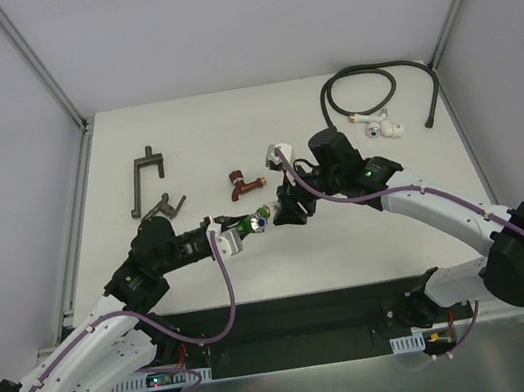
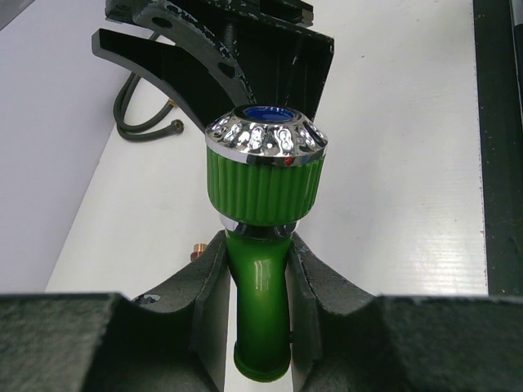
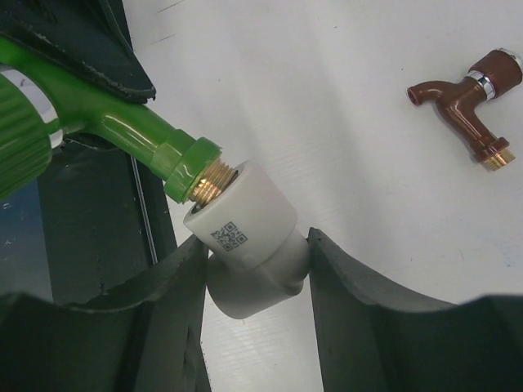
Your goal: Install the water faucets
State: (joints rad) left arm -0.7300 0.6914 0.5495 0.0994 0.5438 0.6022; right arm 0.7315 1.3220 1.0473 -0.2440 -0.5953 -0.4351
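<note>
Viewing from above: my left claw (image 1: 240, 230) and right claw (image 1: 283, 211) meet above the bench (image 1: 181, 139), toward its near edge. The red faucet (image 1: 240, 184) lies just beyond them.

Left wrist: my jaws clamp the green faucet (image 2: 263, 188) by its spout.

Right wrist: my jaws grip the white fitting (image 3: 249, 237). The green faucet's thread sits in its socket.

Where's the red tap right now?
The red tap lies on the table, near the centre of the top view, just beyond the green tap and the white fitting.
</note>
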